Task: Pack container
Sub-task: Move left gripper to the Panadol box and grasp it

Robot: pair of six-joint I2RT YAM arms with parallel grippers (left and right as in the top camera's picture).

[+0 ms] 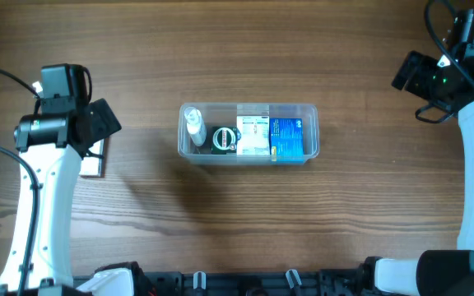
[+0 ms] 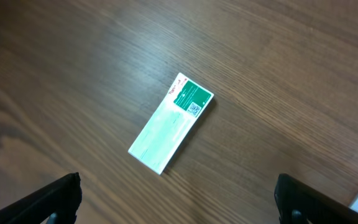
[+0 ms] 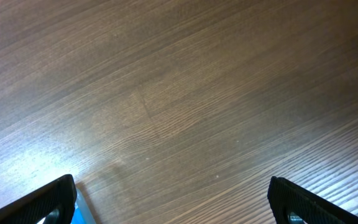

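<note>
**Container [image 1: 249,131] part-loaded at table centre; one flat box left outside**

The container stood at the middle of the table [image 1: 245,230], its long side parallel to the near edge and well apart from both arms. This central position appeared to give either arm equal reach. Four items were packed inside, running from the left-edge end to the right-edge end: a small spray bottle [image 1: 193,125], a dark round item [image 1: 222,138] (identity not legible), a white box [image 1: 253,136] and a blue box [image 1: 287,136]. They sat side by side and covered most of the floor.

A flat white-and-green box [image 2: 171,122] lay near the left edge on bare wood, outside the container. It rested on its broad face, its long side square across the grain. It was judged to be the one item not yet packed.

The left gripper [image 2: 178,202] hovered directly above this box, a position consistent with lining up for a pick. Its fingers [image 2: 55,199] were spread wide and appeared at the two lower corners of the wrist view. They held nothing and touched nothing.

The right gripper [image 3: 173,202] sat near the far right corner over bare wood, apparently parked clear of the work. Its fingers [image 3: 48,202] were likewise spread wide and empty.
</note>
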